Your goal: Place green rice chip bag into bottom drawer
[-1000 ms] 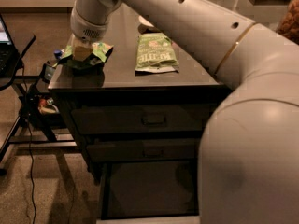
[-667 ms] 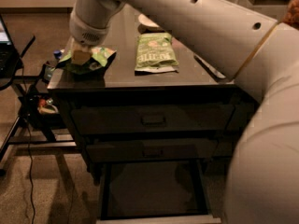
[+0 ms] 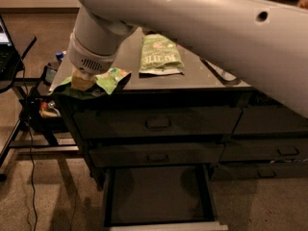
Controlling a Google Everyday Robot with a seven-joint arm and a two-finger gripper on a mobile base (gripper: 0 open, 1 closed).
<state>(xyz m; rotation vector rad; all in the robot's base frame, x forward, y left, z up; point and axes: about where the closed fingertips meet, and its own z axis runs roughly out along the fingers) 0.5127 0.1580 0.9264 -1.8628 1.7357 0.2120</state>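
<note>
1. Change from the earlier frames
- The bag (image 3: 108, 80) has moved from further back on the left of the cabinet top (image 3: 207, 76) to its front-left corner. It now overhangs the front edge.
- The gripper (image 3: 83, 81) has travelled with the bag.
- The arm (image 3: 192, 13) now spans the whole upper picture, from 10 o'clock to 3 o'clock.
- The flat bag (image 3: 161, 57) has not moved.
- The drawer (image 3: 159, 194) stays pulled out.

2. Hidden or unclear
- The wrist covers the rear of the bag and most of the gripper. Only a tan finger part shows below the wrist.
- The bag's print is not legible.
- The lower picture edge cuts off the drawer's pale front rim at 6 o'clock.
- The arm hides the rear right of the cabinet top.
- A laptop (image 3: 5, 37) is cut off at 9 o'clock.

3. End effector
- The gripper points down at the front-left corner, at 10 o'clock from picture centre.
- Its jaws are clamped on the left part of the bag, which crumples around the tan finger.
- The bag's right end sticks out toward 3 o'clock.

4. Surroundings
- The flat bag lies at 2 o'clock from the bag, well apart.
- Two closed shallow drawers (image 3: 156, 123) sit below the top.
- The open drawer lies under them, at 5 o'clock from the bag.
</note>
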